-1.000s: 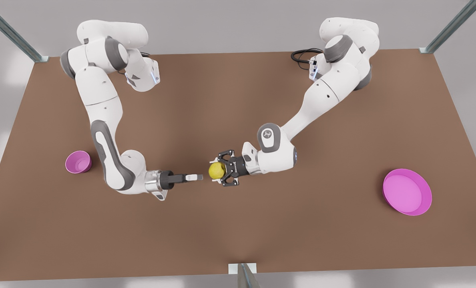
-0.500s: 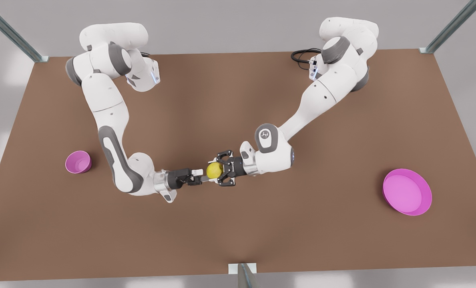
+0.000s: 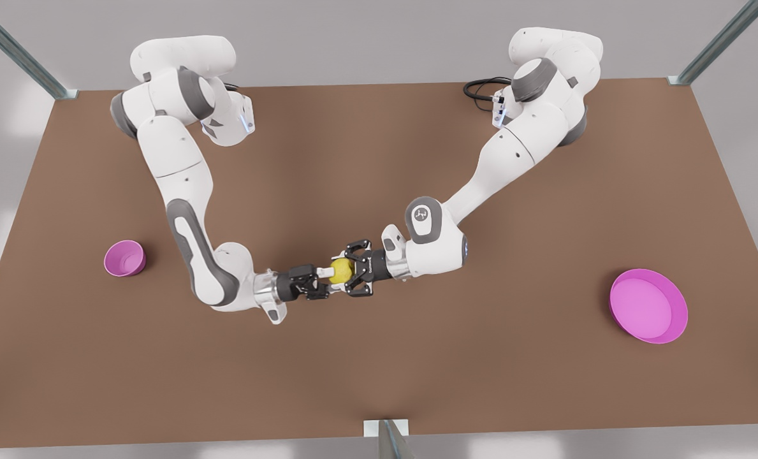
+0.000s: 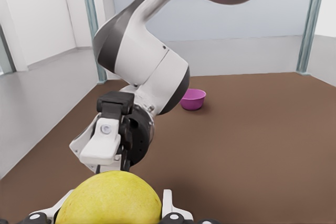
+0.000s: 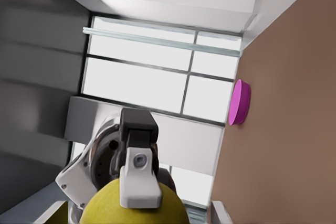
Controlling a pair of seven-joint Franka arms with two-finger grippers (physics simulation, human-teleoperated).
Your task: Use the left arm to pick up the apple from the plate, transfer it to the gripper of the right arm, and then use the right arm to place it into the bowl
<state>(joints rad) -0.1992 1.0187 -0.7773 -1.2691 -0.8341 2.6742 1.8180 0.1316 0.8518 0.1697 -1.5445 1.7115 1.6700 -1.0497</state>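
In the front view the apple (image 3: 339,270) hangs above the middle of the table (image 3: 379,376), clamped in the left end effector (image 3: 347,275), which reaches in from the front view's right, while the right end effector (image 3: 325,279) meets it from the front view's left. The right wrist view adds that the right arm's own fingers (image 5: 219,212) stand spread either side of the apple without pinching it, one left finger lying across the fruit, with the plate (image 5: 240,102) edge-on beyond. The left wrist view has the bowl (image 4: 192,99) behind the right arm, on the table.
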